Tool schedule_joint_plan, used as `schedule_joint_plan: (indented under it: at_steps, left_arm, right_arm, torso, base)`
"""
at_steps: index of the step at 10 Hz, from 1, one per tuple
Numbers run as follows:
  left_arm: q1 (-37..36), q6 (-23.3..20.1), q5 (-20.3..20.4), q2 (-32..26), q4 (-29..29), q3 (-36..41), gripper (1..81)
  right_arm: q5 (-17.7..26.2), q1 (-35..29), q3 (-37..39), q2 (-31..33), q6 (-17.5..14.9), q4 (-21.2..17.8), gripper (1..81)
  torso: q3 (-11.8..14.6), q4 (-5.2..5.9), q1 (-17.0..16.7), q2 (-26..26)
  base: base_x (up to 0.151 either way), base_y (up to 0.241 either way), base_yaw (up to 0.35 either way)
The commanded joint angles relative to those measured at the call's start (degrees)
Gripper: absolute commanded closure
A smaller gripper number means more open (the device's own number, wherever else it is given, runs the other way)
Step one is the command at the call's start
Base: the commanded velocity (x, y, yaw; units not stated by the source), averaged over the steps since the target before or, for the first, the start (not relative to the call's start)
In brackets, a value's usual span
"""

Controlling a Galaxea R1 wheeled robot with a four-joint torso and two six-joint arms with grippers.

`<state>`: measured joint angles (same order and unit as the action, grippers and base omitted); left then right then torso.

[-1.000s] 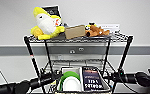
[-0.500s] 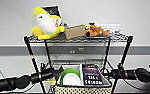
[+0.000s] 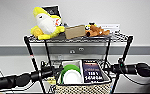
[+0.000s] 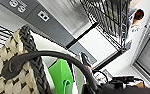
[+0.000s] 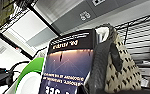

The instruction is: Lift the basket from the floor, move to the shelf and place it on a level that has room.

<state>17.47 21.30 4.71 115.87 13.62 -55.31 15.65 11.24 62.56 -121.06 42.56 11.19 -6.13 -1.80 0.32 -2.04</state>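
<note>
Two arms: both reach in toward the basket [image 3: 83, 88], the left arm [image 3: 21, 79] on one side, the right arm [image 3: 133, 68] on the other.
Basket: cream weave with dark speckles, up off the floor, right in front of the shelf [image 3: 127, 46] and between its front posts, below the top tier.
Left fingers [image 3: 56, 72]: pressed against the basket's left end by the rim; how wide they stand, cannot tell. From the left wrist the braided rim [image 4: 34, 62] sits close up against a dark curved handle of the basket.
Right fingers [image 3: 108, 69]: at the basket's right end near the rim; whether they clamp it, cannot tell. From the right wrist the speckled side wall [image 5: 121, 72] looms large.
Basket load: a green-rimmed white plate [image 3: 71, 74] toward the left end, a dark book [image 3: 93, 72] with pale lettering standing toward the right end.
Shelf top tier: a yellow plush toy [image 3: 46, 23], a brown cardboard box [image 3: 75, 31] and a small brown plush animal [image 3: 97, 30], all above the basket.
Behind the shelf: a pale wall with a grey band [image 3: 13, 50] carrying sockets.
</note>
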Motion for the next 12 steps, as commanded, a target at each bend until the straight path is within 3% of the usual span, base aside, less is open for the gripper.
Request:
schedule_joint_plan:
  at_steps: [1, 3, 10, 12]
  left_arm:
    - [-9.16, 0.06, 1.53, 2.6, 0.01, 0.4, 81.1]
    - [-9.6, 0.06, 1.01, 4.46, 0.01, -4.19, 81.1]
    - [-16.37, 0.06, -6.62, 14.11, 0.97, -20.25, 81.1]
    - [-16.8, 0.06, -6.9, 16.33, 0.89, -24.58, 81.1]
  right_arm:
    - [-8.62, -9.69, -0.55, -3.41, 0.68, -0.47, 81.1]
    - [-8.62, -10.57, 3.78, -6.41, 0.6, -0.12, 81.1]
    - [-8.54, -13.91, 19.31, -17.2, 0.6, 2.87, 81.1]
    - [-8.53, -14.09, 24.09, -19.59, 0.51, 4.01, 81.1]
  torso:
    - [0.0, 0.0, 0.0, 0.0]
    - [0.0, 0.0, 0.0, 0.0]
    - [-0.02, 0.0, 0.02, 0.0]
    - [-0.04, 0.0, 0.02, 0.0]
  base:
    - [0.0, 0.0, 0.0]
    - [0.0, 0.0, 0.0]
    - [0.0, 0.0, 0.0]
    - [0.0, 0.0, 0.0]
